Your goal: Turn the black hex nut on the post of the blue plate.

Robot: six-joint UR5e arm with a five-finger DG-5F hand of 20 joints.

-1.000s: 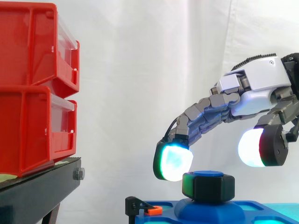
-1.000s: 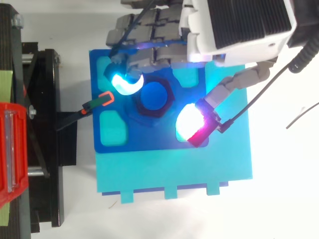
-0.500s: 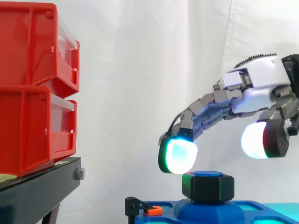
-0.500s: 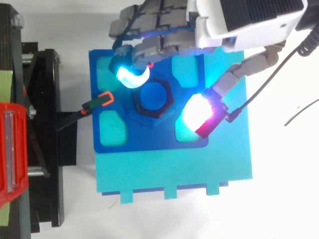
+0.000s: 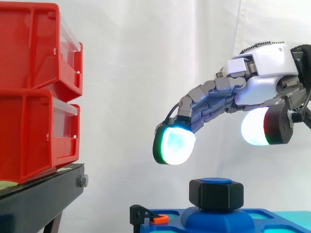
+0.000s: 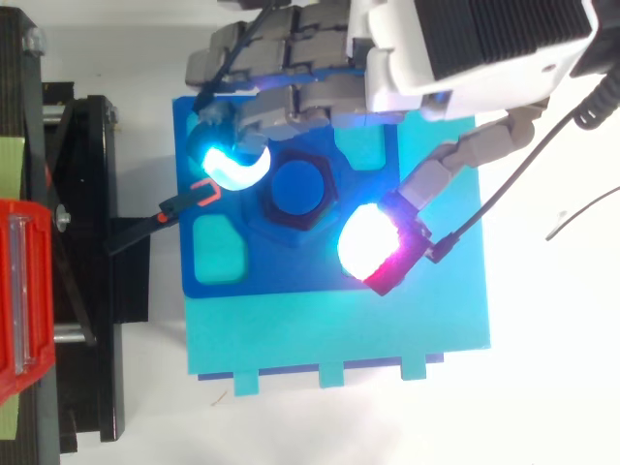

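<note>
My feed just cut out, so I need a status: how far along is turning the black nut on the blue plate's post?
Done: nothing I can confirm; the nut sits on the post of the blue plate. In hand: the hand hovers above the nut, fingers spread and clear of it, holding nothing. Left: come down, grip the nut and turn it.

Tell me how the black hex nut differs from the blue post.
The hex nut is black and six-sided; the post is blue with a round top. The nut rings the post; the post's top stands just above the nut. Both sit clear of the hand.
</note>
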